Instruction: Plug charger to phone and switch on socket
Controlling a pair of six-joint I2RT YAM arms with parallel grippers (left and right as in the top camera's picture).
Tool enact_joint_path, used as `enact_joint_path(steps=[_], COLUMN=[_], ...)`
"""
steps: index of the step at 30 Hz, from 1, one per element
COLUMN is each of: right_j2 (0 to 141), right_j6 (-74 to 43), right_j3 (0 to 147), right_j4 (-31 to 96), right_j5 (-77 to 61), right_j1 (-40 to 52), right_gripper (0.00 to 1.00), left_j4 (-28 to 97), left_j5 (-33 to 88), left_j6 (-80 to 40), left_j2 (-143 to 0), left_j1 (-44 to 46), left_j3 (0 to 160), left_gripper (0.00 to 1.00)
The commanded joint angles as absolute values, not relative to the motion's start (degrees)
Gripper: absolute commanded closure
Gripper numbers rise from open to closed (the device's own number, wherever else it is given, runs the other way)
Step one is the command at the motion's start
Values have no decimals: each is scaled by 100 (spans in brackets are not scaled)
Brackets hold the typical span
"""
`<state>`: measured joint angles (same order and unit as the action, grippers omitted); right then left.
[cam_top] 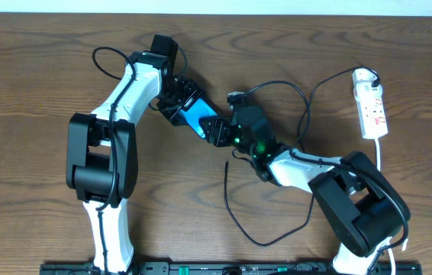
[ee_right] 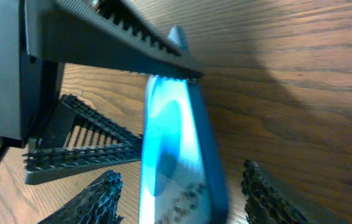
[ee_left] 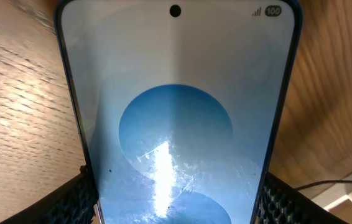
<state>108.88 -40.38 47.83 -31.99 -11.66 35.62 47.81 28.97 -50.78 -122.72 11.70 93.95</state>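
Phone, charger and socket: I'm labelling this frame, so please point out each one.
phone (ee_left: 176, 124): left wrist view, middle of its blue screen.
charger (cam_top: 226, 179): overhead view, thin cable just below its free tip.
socket (cam_top: 372, 107): overhead view, middle of the white strip body.

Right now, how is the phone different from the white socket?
The phone has a glowing blue screen; the socket is white with red switches. The phone is held in the left gripper; the socket lies untouched on the table. Both are long rectangles.
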Motion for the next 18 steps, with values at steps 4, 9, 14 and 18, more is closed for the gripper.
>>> enact_joint_path(steps=[4,9,14,18], right_j2=[11054,11054,11048,11030], right_j6=[-4298,-4606,-4694,-4720], right_j3=[5068,5068,5070,5070], right_j4=[-3199,-3201,-3306,-3301], right_j5=[-1107,-1284,-1614,-2005], right_j1=[3621,3621,3581,3260], right_gripper=[65,92,99,99], left_j4=[4777,4722,4727,4716], left_j5=[3153,3153,3159,3103], left_j6=[-5177,-5175,-5063,-4495], left_j2=[-12300,-12300,-12269,-11891], left_j1=[1160,1157,1151,1048], left_j3=[9577,9577,9577,9577], left_gripper=[45,45,8,3])
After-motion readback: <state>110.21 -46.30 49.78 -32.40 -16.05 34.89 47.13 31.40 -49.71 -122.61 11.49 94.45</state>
